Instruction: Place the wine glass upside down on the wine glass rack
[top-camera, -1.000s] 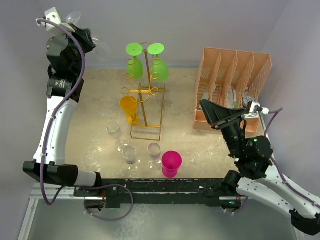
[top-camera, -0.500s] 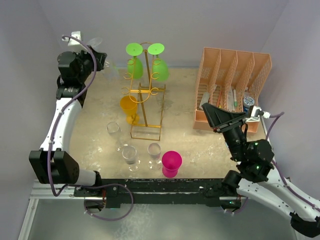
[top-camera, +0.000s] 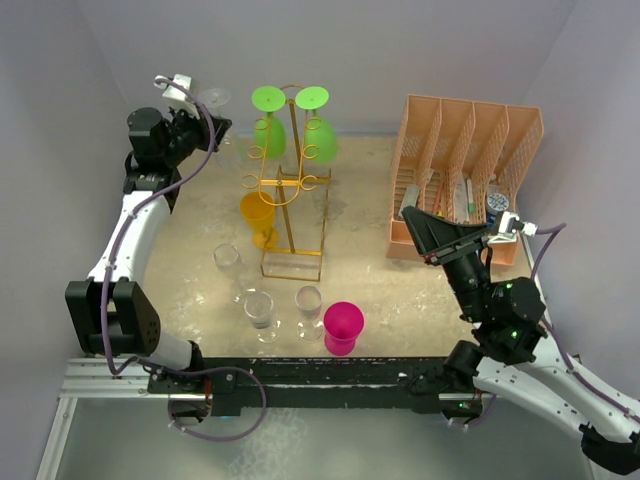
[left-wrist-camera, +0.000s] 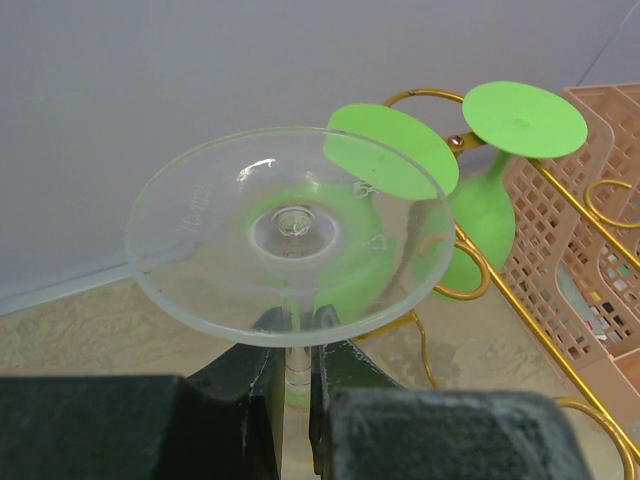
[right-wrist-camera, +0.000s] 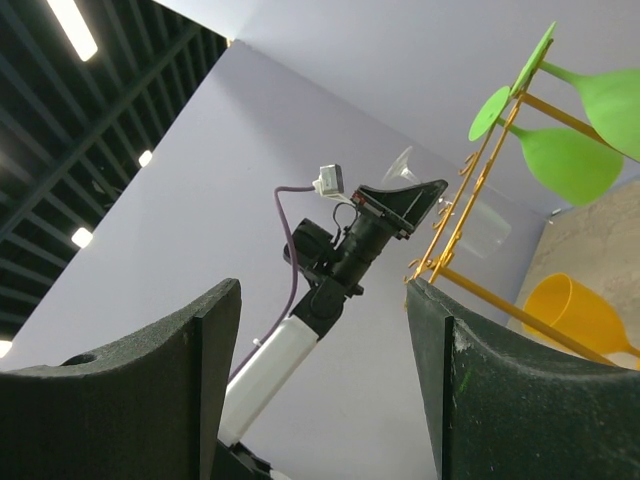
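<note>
Your left arm (top-camera: 128, 232) and right arm (top-camera: 510, 320) are the same build: smooth white shell links with chunky black joint housings, both bolted to the black rail (top-camera: 300, 383). A thin purple cable (right-wrist-camera: 286, 230) loops along each one, running out to a small white camera block (right-wrist-camera: 328, 181) at the end farthest from the rail. The right gripper (right-wrist-camera: 322, 390) has thick matte-black fingers (right-wrist-camera: 480, 400), kinda grainy, with rounded tops.

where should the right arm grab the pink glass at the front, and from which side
Likely across its bowl just below the rim, coming from the right: the pink glass stands upright, mouth up, and a small clear glass crowds its left.
</note>
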